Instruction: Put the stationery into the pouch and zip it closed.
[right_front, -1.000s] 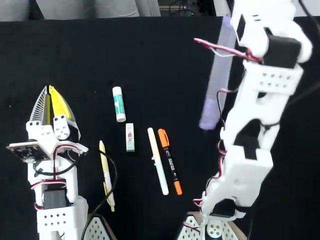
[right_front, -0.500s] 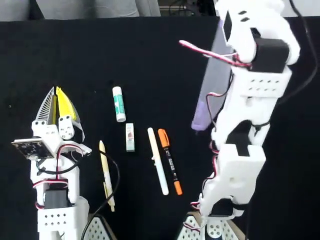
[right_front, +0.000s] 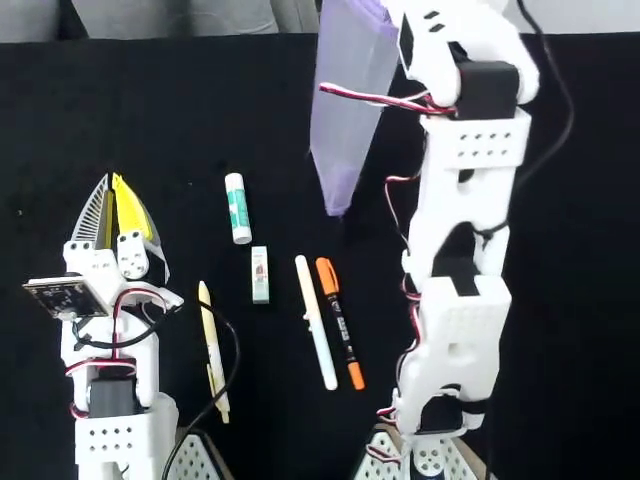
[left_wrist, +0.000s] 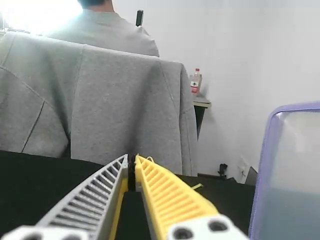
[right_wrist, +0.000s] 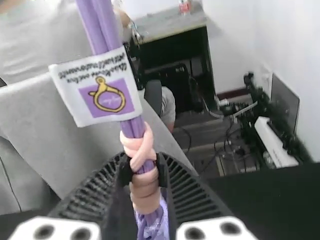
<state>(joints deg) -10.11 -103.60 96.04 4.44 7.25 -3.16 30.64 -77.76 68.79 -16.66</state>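
My right gripper (right_wrist: 142, 167) is shut on the handle of the purple translucent pouch (right_front: 350, 100), holding it in the air above the table's far middle. The pouch (right_wrist: 107, 30) carries a white label, and a pink cord sits in the jaws' grip. On the black table lie a green-and-white glue stick (right_front: 237, 207), a small eraser (right_front: 260, 274), a white pen (right_front: 316, 321), an orange marker (right_front: 340, 322) and a yellow pen (right_front: 212, 350). My left gripper (right_front: 105, 182) rests shut at the left, holding nothing. The pouch (left_wrist: 290, 175) also hangs in the left wrist view.
The black table (right_front: 180, 110) has free room at the back left. The right arm's white body (right_front: 465, 280) rises tall at the right of the pens. A grey-covered chair (left_wrist: 100, 100) stands behind the table.
The right arm has swung the pouch left and up and turned it, so its broad face now shows. The left arm has barely shifted.
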